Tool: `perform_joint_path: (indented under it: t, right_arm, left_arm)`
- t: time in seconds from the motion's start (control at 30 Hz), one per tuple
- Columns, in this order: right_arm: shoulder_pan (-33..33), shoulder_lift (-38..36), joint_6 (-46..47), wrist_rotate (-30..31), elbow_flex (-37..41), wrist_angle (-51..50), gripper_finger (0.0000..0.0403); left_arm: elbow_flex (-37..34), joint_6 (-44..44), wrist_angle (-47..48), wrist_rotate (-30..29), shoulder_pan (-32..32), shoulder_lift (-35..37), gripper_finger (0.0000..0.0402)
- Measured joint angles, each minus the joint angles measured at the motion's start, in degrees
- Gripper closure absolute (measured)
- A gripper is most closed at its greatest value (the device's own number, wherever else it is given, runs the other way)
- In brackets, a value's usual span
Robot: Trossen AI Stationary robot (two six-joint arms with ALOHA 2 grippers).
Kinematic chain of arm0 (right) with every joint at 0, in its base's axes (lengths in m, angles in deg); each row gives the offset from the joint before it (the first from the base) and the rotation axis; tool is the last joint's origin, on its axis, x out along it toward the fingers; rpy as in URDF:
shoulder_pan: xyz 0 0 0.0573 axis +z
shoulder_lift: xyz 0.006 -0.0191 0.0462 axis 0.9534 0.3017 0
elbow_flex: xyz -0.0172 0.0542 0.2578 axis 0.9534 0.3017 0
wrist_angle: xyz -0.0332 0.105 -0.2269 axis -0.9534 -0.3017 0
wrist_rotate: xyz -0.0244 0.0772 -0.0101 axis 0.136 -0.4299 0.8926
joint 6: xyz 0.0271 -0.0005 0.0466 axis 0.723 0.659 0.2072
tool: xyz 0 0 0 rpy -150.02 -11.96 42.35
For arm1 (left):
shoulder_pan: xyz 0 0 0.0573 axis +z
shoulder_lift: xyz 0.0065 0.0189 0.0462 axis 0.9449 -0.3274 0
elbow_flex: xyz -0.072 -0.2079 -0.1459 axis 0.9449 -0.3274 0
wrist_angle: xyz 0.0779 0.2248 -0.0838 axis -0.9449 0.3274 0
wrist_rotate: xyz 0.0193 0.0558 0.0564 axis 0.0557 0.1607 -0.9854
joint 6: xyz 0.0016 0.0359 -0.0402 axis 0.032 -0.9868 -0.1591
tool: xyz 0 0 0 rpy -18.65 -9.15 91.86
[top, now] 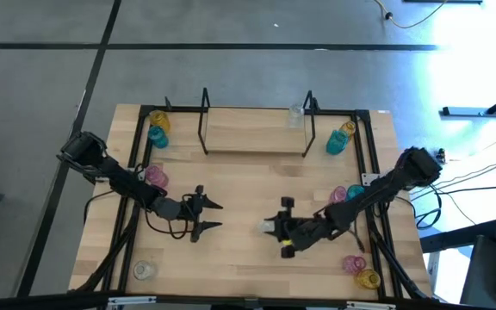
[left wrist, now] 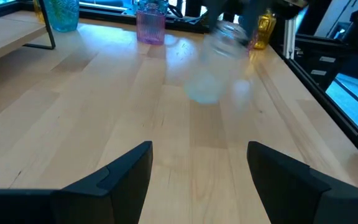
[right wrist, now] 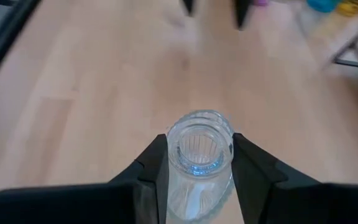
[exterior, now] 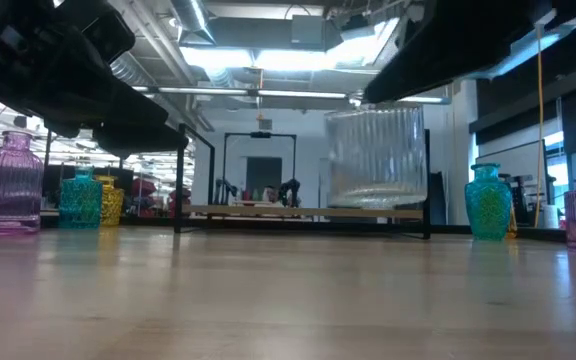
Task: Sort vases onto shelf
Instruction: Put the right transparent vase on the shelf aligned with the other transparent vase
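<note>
Gripping a clear vase (right wrist: 199, 163) at its neck and lifted off the surface (top: 248, 258) for carrying to the far shelf (top: 255, 136), the right tool (top: 275, 231) holds mid-table; the left tool (top: 212, 215) waits, spread wide and empty.

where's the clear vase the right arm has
In the high view the clear vase sits mid-table, right of centre, clamped in the right gripper, facing the open left gripper.

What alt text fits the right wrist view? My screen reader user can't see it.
The right gripper holds a clear vase by its neck between two dark fingers, above the light wooden table.
</note>
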Motion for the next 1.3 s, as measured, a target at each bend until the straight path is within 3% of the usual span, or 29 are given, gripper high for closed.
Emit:
perform_joint_path:
  t: [0.43,1.13,1.3]
  right_arm:
    - [-11.76,-15.78,-9.59,-2.5,6.8,-3.34,0.0285]
    - [-34.58,-16.37,-19.58,-14.75,6.87,-3.2,0.0285]
    - [-35.22,-14.88,-17.0,-23.42,6.87,-2.99,0.0285]
  left_arm:
    - [-0.02,-0.02,0.02,-0.27,0.28,0.0,0.0145]
    - [-0.02,-0.31,-0.01,-0.22,0.37,0.0,0.0145]
    - [-0.02,-0.32,-0.01,-0.2,0.38,0.0,0.0145]
